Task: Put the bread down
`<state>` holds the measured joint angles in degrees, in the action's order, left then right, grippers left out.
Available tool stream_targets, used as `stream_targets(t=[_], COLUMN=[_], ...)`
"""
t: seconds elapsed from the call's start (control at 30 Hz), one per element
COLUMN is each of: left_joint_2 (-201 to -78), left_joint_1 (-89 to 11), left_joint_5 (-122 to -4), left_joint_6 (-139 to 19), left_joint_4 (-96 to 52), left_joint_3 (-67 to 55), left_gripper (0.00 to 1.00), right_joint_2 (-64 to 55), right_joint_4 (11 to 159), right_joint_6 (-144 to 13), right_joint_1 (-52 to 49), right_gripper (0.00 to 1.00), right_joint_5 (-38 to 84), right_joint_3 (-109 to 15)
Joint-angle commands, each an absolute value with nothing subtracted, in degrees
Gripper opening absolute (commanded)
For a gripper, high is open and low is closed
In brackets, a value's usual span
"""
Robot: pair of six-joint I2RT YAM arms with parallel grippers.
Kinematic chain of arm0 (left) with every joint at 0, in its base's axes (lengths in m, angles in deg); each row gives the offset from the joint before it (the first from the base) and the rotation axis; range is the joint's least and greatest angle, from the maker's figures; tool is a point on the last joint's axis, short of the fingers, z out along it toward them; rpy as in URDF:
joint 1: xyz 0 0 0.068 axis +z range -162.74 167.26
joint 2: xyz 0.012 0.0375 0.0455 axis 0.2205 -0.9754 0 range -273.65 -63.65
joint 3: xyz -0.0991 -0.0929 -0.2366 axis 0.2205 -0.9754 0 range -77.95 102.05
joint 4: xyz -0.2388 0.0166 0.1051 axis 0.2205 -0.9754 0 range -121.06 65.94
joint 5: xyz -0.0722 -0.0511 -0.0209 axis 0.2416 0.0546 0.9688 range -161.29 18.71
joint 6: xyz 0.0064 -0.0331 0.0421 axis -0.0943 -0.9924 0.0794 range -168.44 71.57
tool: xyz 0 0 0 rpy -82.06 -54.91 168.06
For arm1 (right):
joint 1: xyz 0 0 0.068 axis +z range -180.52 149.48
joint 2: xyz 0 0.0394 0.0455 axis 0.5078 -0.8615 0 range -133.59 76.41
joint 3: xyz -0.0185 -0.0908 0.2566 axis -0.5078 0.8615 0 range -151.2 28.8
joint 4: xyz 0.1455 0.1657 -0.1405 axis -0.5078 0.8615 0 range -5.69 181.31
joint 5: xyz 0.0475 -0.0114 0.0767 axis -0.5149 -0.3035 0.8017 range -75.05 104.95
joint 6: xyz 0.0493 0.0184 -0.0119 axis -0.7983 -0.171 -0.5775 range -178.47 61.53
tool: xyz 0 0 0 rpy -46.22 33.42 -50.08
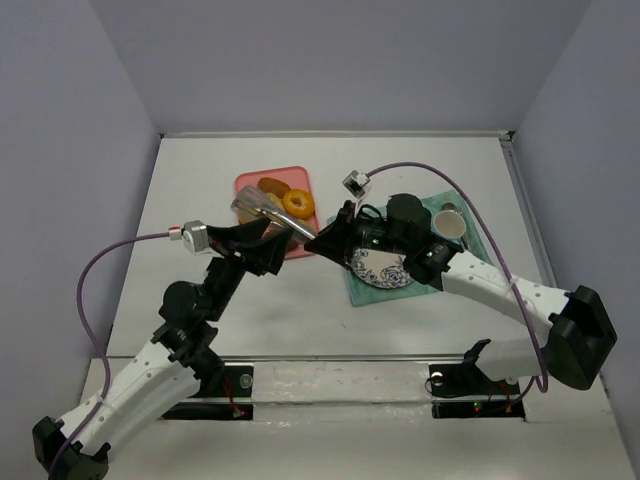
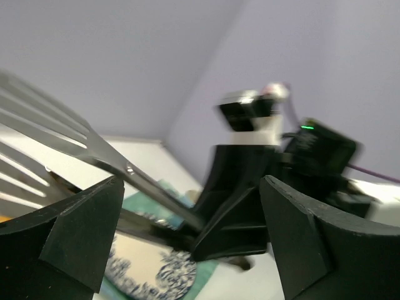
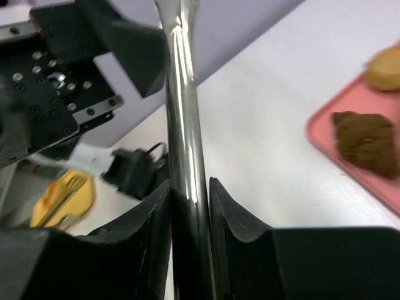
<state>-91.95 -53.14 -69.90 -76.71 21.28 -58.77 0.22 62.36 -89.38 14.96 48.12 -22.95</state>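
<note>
The right gripper (image 3: 187,187) pinches the shiny handle of a pair of metal tongs (image 3: 181,94), one finger pressing on it from each side. The left gripper (image 2: 190,184) is spread wide and holds nothing; it hangs just beside the tongs' handle, on the side toward the near edge of the tabletop. The slotted ends reach over a pink tray (image 1: 296,176) that lies toward the far edge, a little left of the middle. Whether the ends touch anything there cannot be told.

The bread (image 3: 384,67) lies on that tray, blurred at the border of the right wrist view, near a dark brown pastry (image 3: 365,140). An orange donut (image 1: 298,203) sits on the tray's right side. To the right of the tray, a patterned plate (image 1: 385,270) and a cup (image 1: 450,225) rest on a teal mat (image 1: 432,203).
</note>
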Motion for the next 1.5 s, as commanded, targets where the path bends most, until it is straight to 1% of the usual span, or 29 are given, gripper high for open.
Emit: stream_targets(t=[0.0, 0.03, 0.07, 0.13, 0.17, 0.3, 0.5, 0.6, 0.73, 0.8, 0.87, 0.93, 1.17, 1.27, 1.4, 1.47], left_joint_2=[-87.3, -87.0, -87.1, -87.9, -88.3, -89.6, -89.1, -88.3, -86.7, -86.3, -86.0, -86.0, -87.4, -87.6, -87.5, -87.4], left_joint_1=[-53.3, -53.3, -53.3, -53.3, -53.3, -53.3, -53.3, -53.3, -53.3, -53.3, -53.3, -53.3, -53.3, -53.3, -53.3, -53.3], left_joint_5=[-95.3, -102.4, -105.8, -112.5, -113.6, -113.1, -114.8, -115.3, -115.5, -115.5, -115.6, -115.7, -115.6, -115.8, -116.2, -116.4], left_joint_6=[-81.7, -84.6, -86.2, -88.8, -89.3, -88.8, -87.9, -87.6, -87.2, -86.8, -86.7, -86.5, -86.1, -85.9, -85.9, -86.0], left_joint_4=[-6.0, -9.5, -16.3, -21.0, -22.5, -23.5, -23.4, -23.3, -22.7, -22.5, -22.5, -22.2, -21.9, -21.9, -22.1, -22.1], left_joint_3=[-51.3, -49.8, -49.0, -46.7, -46.1, -45.7, -46.5, -47.1, -47.9, -48.1, -48.2, -48.4, -48.2, -48.2, -48.2, -48.2], left_gripper=[0.99, 0.99, 0.99, 0.99, 0.99, 0.99, 0.99, 0.99, 0.99, 0.99, 0.99, 0.99, 0.99, 0.99, 0.99, 0.99], right_joint_2=[2.1, 1.8, 1.4, 0.4, -0.3, -4.2, -7.8, -8.2, -8.0, -7.5, -7.2, -6.6, -5.9, -6.9, -10.0, -11.7], right_joint_4=[88.8, 91.7, 92.9, 95.8, 96.6, 97.3, 98.6, 99.2, 99.5, 99.5, 99.7, 99.9, 99.2, 98.5, 98.4, 98.4], right_joint_6=[-82.4, -82.0, -81.8, -81.2, -81.4, -81.7, -80.3, -79.2, -78.0, -76.1, -72.2, -66.5, -53.4, -50.2, -46.8, -46.6], right_joint_1=[13.6, 13.6, 13.6, 13.6, 13.6, 13.6, 13.6, 13.6, 13.6, 13.6, 14.5, 16.2, 21.6, 23.7, 26.2, 26.2], right_gripper=[0.27, 0.27, 0.28, 0.28, 0.27, 0.25, 0.25, 0.26, 0.31, 0.31, 0.35, 0.39, 0.41, 0.41, 0.41, 0.41], right_joint_5=[19.3, 16.2, 15.4, 15.3, 15.3, 16.4, 19.0, 18.5, 17.8, 17.6, 17.0, 15.3, 1.5, -2.8, -14.0, -16.9], right_joint_3=[-27.0, -27.3, -27.9, -28.9, -29.4, -30.7, -33.2, -33.9, -34.2, -34.3, -34.2, -34.1, -34.1, -33.8, -34.2, -34.9])
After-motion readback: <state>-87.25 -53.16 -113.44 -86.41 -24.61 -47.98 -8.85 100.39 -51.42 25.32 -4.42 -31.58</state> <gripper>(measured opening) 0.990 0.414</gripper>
